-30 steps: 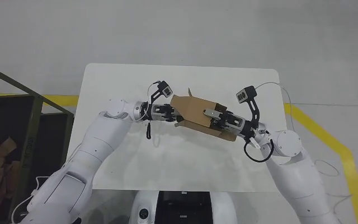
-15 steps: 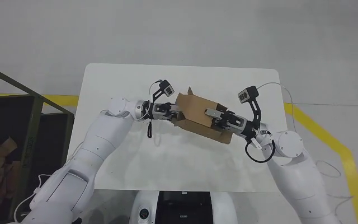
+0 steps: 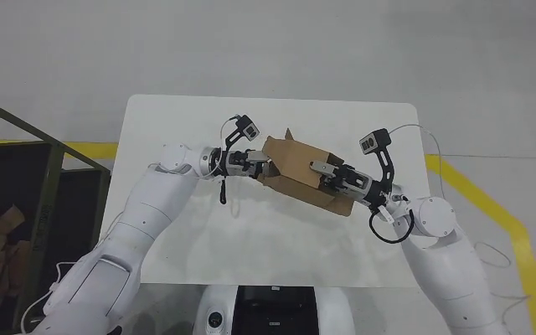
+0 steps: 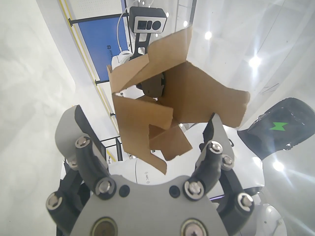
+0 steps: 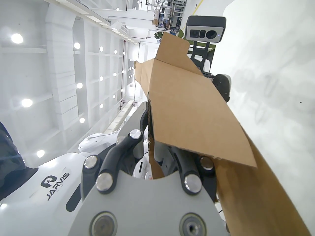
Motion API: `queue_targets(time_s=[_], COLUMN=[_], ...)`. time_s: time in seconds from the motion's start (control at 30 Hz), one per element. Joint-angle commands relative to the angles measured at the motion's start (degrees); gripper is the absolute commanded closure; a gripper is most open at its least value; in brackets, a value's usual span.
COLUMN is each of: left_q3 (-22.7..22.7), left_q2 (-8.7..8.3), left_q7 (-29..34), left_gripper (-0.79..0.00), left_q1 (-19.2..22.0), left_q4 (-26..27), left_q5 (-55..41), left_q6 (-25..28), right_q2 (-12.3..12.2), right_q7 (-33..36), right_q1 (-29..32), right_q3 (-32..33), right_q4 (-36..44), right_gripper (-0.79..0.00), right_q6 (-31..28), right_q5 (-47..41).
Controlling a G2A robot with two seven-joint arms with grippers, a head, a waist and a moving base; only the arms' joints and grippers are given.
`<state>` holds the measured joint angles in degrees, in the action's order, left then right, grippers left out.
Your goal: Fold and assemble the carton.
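A brown cardboard carton (image 3: 295, 162) is held up over the middle of the white table (image 3: 276, 243), lying slantwise between both arms. My left gripper (image 3: 258, 165) is at its left end. In the left wrist view the left gripper (image 4: 144, 114) is open, with the carton's (image 4: 196, 92) loose end flaps between its fingers (image 4: 214, 133); one flap touches a fingertip. My right gripper (image 3: 329, 172) sits at the carton's right end. In the right wrist view the right gripper (image 5: 155, 133) is shut on an edge of a carton (image 5: 192, 114) wall, and a panel hides one finger.
A dark green rack (image 3: 33, 193) holding cardboard stands left of the table. A yellow floor line (image 3: 473, 188) runs at the right. The table's near half and far strip are bare. A black cable (image 3: 224, 193) hangs under my left wrist.
The carton and both grippers have stayed in nearly the same place. My left gripper has stayed close against the carton's left end.
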<state>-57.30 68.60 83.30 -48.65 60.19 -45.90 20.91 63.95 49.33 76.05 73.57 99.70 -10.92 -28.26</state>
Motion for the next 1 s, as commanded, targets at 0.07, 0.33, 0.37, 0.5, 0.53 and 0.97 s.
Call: queue_targets(time_s=[0.07, 0.33, 0.37, 0.5, 0.53, 0.97], left_q3=[-1.3, -2.4, -2.3, -1.3, -1.0, 2.7], left_q2=[-0.54, -1.06, -1.04, -0.70, -0.58, 1.17], left_q7=[-0.5, -0.8, -0.9, -0.5, -0.4, 0.4], left_gripper=[-0.785, -0.785, -0.785, -0.785, -0.785, -0.785], left_q1=[-1.0, -3.7, -3.9, -4.1, -4.1, -2.3], left_q4=[-0.1, 0.1, 0.1, 0.7, 0.8, 0.1], left_q5=[1.9, 2.9, 3.0, 2.6, 2.5, 1.3], left_q6=[0.0, -1.1, -1.2, -2.1, -2.3, -2.4], right_q2=[-0.2, -0.3, -0.3, -0.1, -0.1, 0.0], right_q7=[-0.4, -0.5, -0.5, -0.5, -0.6, -0.9], right_q1=[0.5, 0.6, 0.6, 0.5, 0.5, 0.8], right_q3=[1.7, 3.1, 3.1, 2.5, 2.3, 1.5], right_q4=[0.0, 0.8, 0.9, 1.3, 1.3, 2.1], right_gripper=[0.000, 0.000, 0.000, 0.000, 0.000, 0.000], right_q6=[-0.3, -0.4, -0.4, -0.6, -0.7, -0.8], right_q5=[-0.7, -2.4, -2.6, -3.5, -3.5, -4.0])
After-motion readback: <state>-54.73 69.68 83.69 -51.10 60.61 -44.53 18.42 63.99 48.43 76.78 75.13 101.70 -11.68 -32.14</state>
